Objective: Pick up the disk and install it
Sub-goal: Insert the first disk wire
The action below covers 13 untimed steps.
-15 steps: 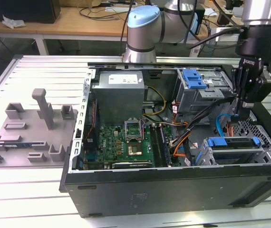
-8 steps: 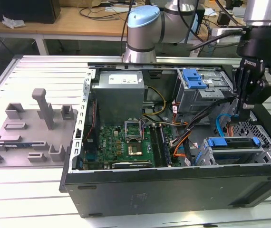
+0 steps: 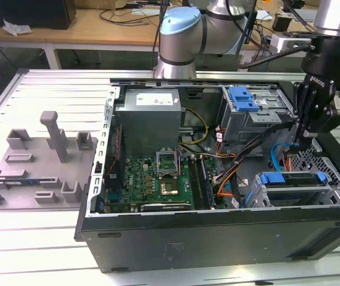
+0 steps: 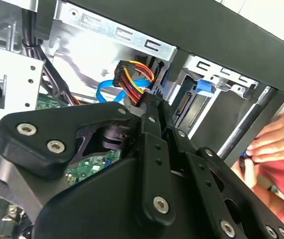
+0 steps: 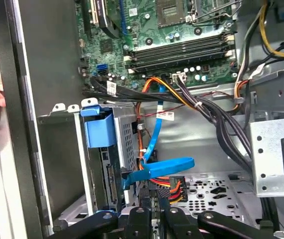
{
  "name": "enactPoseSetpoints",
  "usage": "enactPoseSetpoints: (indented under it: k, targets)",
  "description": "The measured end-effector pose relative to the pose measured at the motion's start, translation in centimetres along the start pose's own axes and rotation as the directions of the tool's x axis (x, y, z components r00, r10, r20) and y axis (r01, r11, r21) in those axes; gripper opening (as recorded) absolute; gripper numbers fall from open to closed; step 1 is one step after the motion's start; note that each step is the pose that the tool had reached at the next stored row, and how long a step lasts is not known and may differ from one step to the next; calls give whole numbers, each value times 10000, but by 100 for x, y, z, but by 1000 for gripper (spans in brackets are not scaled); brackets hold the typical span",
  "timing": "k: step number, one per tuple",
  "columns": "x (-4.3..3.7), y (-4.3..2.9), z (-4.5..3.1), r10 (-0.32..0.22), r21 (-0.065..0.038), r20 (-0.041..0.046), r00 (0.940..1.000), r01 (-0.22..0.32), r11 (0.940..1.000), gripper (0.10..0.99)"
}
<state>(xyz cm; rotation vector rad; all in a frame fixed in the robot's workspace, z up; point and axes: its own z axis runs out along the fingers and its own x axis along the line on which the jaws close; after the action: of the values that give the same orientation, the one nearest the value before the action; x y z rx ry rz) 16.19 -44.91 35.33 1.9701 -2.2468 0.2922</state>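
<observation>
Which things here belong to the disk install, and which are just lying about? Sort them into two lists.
Job in hand:
- disk in its blue carrier, sitting in the drive bay
- hand, close by the coloured power wires

Lying about:
- grey fixture plate
- motherboard
- power supply
- a person's fingers outside the case

The arm (image 3: 334, 16) points straight down, its gripper (image 3: 306, 134) with fingers (image 4: 150, 144) slightly apart.
</observation>
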Motion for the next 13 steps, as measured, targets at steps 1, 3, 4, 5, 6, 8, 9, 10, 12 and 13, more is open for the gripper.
enactPoseSetpoints:
  k: [1, 3, 4, 5, 6, 8, 9, 10, 12, 13]
  targets:
    - [42, -6, -16, 3, -18, 134, 9999, -3, 10000, 169]
    - [122, -17, -31, 12, -62, 457, 9990, -9, 10000, 169]
    - [147, -20, -29, 15, -73, 540, 9985, -11, 10000, 169]
    - [168, -23, -25, 17, -81, 600, 9982, -12, 10000, 169]
    - [203, -28, -16, 19, -93, 683, 9977, -13, 10000, 169]
    - [279, -37, 2, 25, -114, 843, 9964, -15, 9999, 169]
    - [316, -42, 11, 28, -126, 927, 9957, -16, 9999, 169]
    - [344, -46, 18, 29, -134, 988, 9951, -16, 9999, 169]
    - [498, -66, 55, 37, -164, 1206, 9927, -18, 9999, 169]
    - [531, -70, 65, 9, -193, 1205, 9927, 14, 9998, 169]
